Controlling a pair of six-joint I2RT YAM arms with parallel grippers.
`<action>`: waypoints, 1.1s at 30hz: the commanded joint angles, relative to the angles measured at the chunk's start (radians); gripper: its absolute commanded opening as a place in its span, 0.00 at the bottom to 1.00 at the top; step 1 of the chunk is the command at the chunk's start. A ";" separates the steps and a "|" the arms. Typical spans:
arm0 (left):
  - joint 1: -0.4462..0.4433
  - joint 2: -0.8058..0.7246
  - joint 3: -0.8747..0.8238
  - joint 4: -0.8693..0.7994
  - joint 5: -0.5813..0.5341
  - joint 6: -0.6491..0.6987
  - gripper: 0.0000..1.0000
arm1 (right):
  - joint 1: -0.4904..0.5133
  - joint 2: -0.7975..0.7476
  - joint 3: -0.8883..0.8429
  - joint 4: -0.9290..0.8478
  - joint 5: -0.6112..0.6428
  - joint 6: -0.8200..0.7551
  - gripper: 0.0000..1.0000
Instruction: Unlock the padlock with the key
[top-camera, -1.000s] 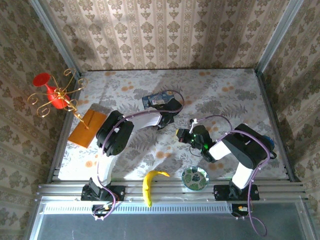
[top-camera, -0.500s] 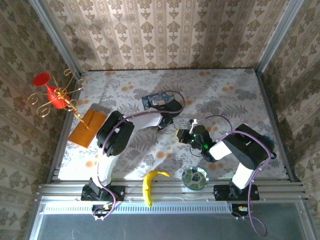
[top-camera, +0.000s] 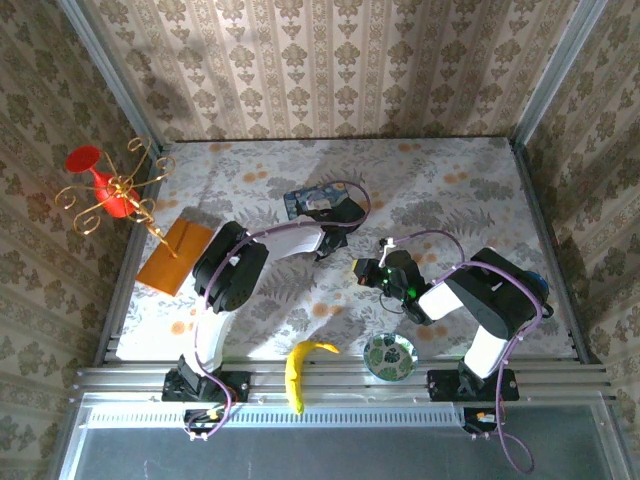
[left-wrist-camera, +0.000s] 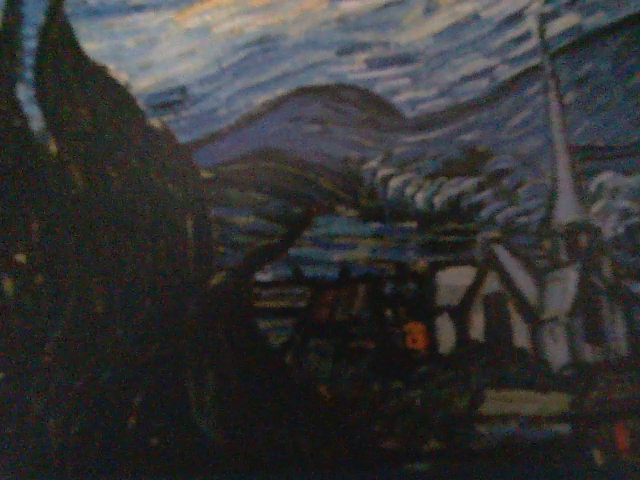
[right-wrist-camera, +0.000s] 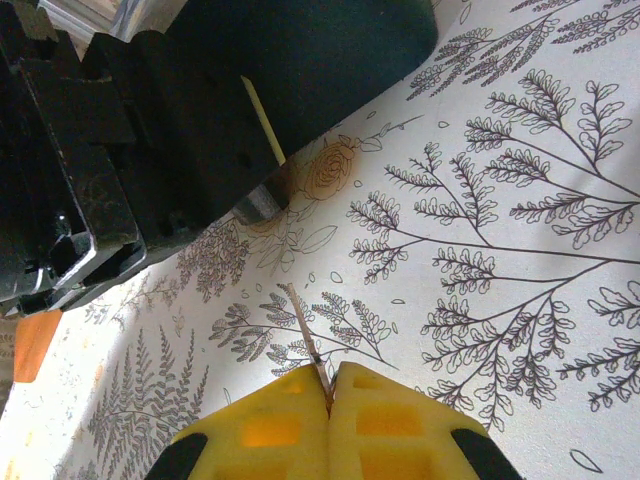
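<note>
Worktop (top-camera: 460, 185) under a leaf-printed cloth, viewed from above, with both arms reaching toward its middle. Blue painted box (top-camera: 298, 203), bearing a night-sky scene, lies just far of centre. The left gripper (top-camera: 320, 205) is set against it, and the left wrist camera looks onto the painted surface at very close range. Whether these jaws stand open or closed cannot be told; the placement suggests a bracing hold that keeps the box from sliding.

The right gripper (right-wrist-camera: 330, 392) is to the right of the box and low over the cloth. Its yellow pads (right-wrist-camera: 270, 430) are closed on a thin flat strip, judged to be the key (right-wrist-camera: 305, 335) seen edge-on. The tip projects ahead of the pads, an orientation suited to pushing it forward into a keyhole.

A small dark-and-silvery stub at the foot of the dark bulk (right-wrist-camera: 200, 120) beyond the key tip is probably the padlock (right-wrist-camera: 262, 204). It lies apart from the key, roughly ahead of it; shadow leaves the identification uncertain.
</note>
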 joint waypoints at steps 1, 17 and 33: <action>-0.005 -0.006 -0.011 -0.002 0.044 0.001 0.33 | 0.001 0.021 0.024 -0.008 -0.007 -0.004 0.00; 0.088 -0.101 -0.090 0.148 0.495 -0.147 0.16 | -0.009 0.204 0.034 0.214 -0.043 0.051 0.00; 0.130 -0.145 -0.161 0.262 0.649 -0.220 0.15 | -0.034 0.227 0.061 0.222 -0.042 0.101 0.00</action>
